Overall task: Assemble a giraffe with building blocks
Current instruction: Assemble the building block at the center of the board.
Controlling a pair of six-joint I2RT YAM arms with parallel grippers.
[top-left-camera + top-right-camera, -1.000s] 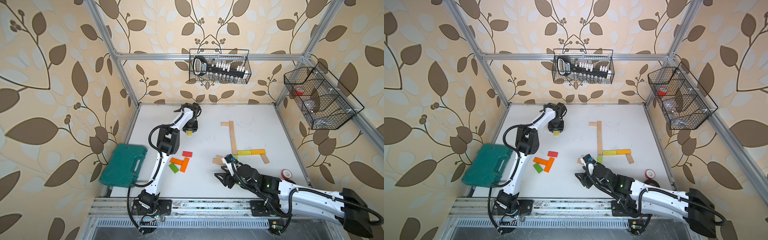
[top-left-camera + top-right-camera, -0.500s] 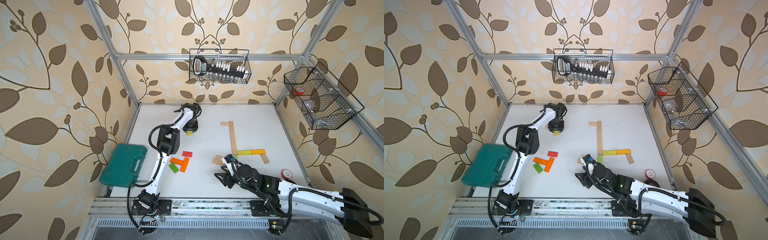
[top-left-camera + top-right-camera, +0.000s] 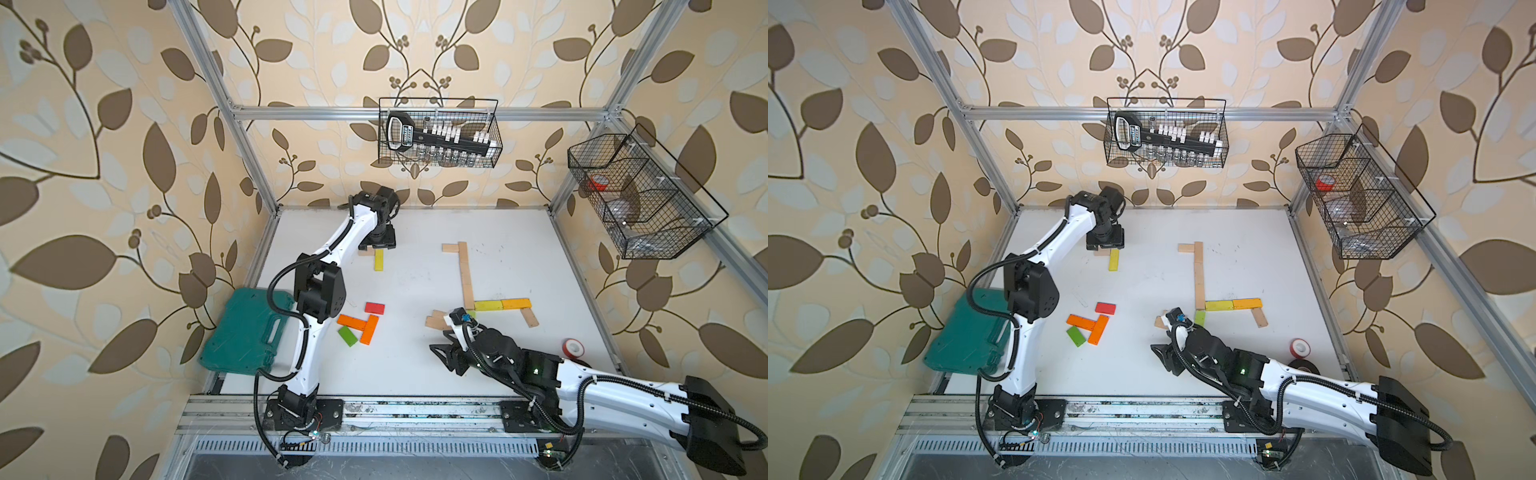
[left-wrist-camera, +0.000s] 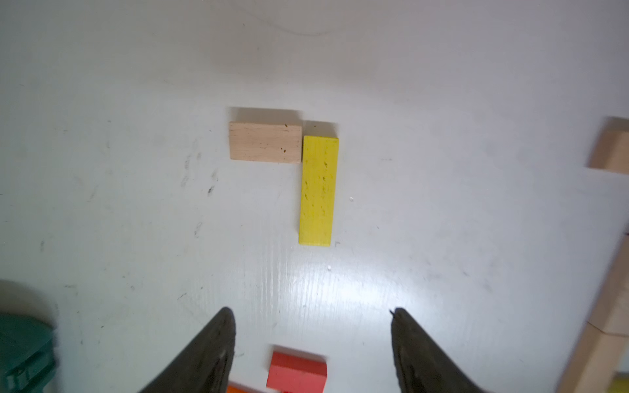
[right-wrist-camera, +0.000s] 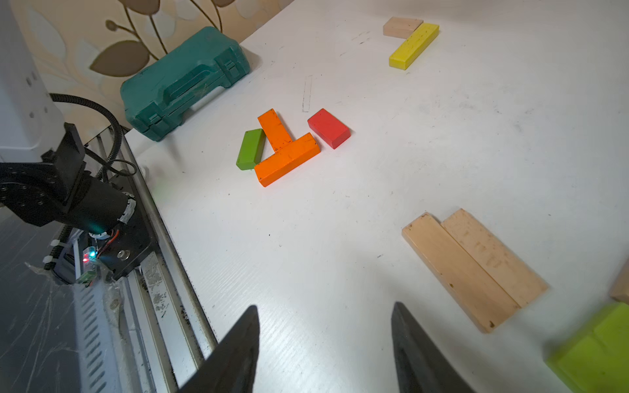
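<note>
My left gripper (image 4: 311,311) hangs open and empty above the far left of the table. A yellow block (image 4: 318,190) lies flat there, its end against a short pale block (image 4: 265,142). In both top views the left gripper (image 3: 379,242) covers part of that pair. My right gripper (image 5: 325,306) is open near the table's front, with two pale planks (image 5: 473,265) lying side by side to one side of it. The partly laid figure is a pale head block (image 3: 449,248), a long pale neck (image 3: 465,274), yellow blocks (image 3: 503,304) and a pale leg (image 3: 530,318).
Loose red (image 3: 375,308), orange (image 3: 368,329) and green (image 3: 347,336) blocks lie at mid left. A dark green case (image 3: 245,328) overhangs the table's left edge. A red tape roll (image 3: 573,348) sits front right. Wire baskets (image 3: 440,137) hang on the back and right walls.
My left gripper's jaws have spread apart. That gripper has risen, while my right arm and all the blocks stay about where they were.
</note>
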